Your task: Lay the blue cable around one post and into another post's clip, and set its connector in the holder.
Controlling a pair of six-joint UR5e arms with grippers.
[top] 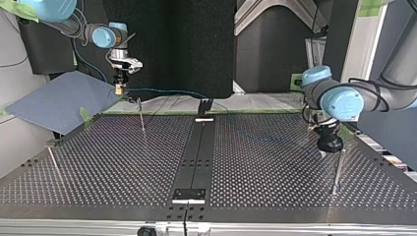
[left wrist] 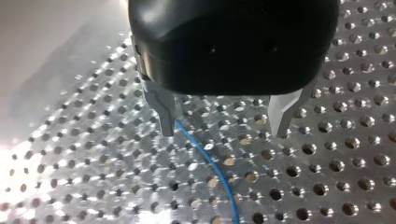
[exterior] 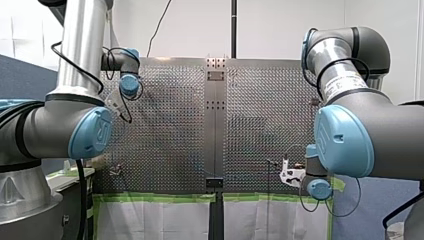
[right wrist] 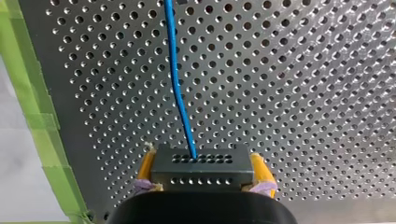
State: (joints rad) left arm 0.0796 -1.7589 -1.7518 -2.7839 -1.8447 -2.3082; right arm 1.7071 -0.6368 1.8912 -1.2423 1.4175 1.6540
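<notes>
Right wrist view: right tool (right wrist: pixel 204 175) pinches connector (right wrist: pixel 201 164), blue cable (right wrist: pixel 176 84) running ahead; left tool (left wrist: pixel 224 131) spread over cable.

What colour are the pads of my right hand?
The pads are yellow, best seen in the right wrist view.

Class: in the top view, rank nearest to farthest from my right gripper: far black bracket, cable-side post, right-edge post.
1. Cable-side post, just beside my right gripper.
2. Far black bracket, at the far middle.
3. Right-edge post, under my left gripper.
</notes>
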